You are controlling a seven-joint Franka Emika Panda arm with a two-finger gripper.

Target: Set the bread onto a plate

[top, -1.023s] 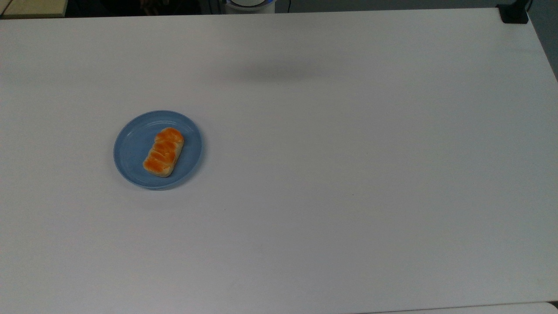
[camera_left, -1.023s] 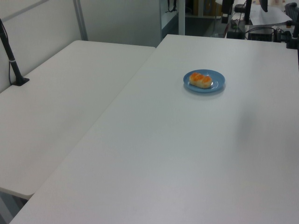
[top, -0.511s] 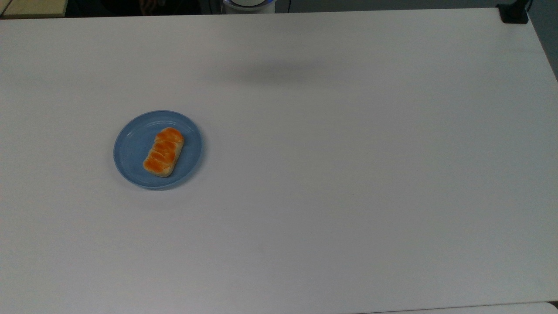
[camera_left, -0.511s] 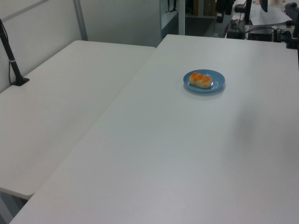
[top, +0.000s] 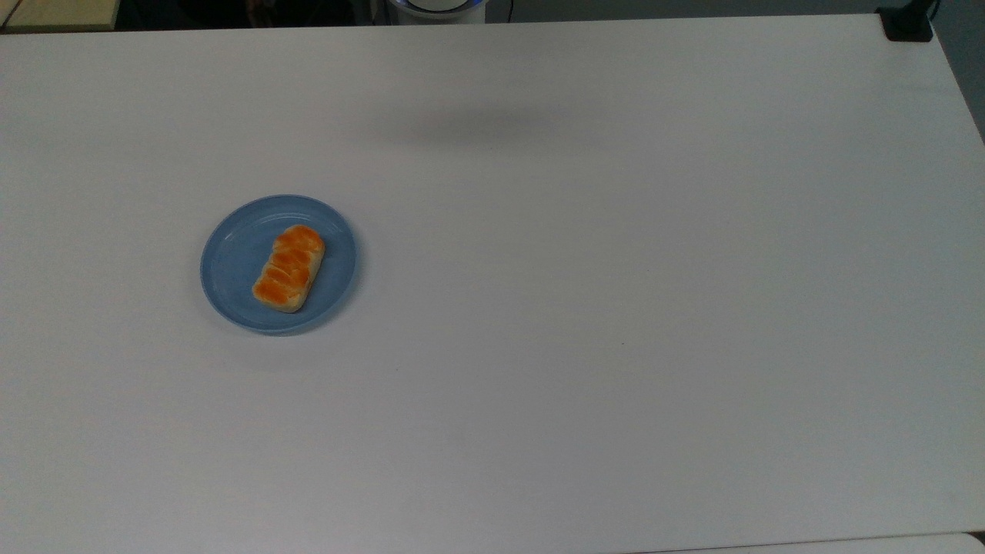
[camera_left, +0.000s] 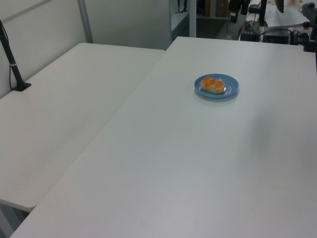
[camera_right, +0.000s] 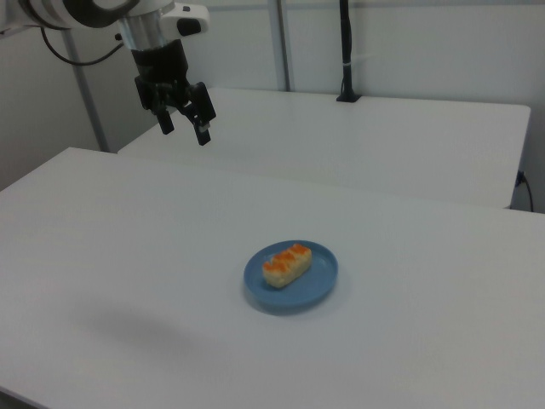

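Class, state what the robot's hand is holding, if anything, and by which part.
Nothing: the hand hangs open and empty above the table; the bread lies on the plate.

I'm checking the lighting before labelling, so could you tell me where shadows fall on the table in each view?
Top view: a soft grey smudge lies on the table near the far edge, and a thin shadow hugs the plate at its lower right. Left view: a faint patch at the right. Right view: a diffuse shadow at the lower left, with the open hand raised above the table; the bread looks evenly lit.

White table (top: 616, 308), second white table (camera_left: 59, 109), black post (camera_right: 345, 51)
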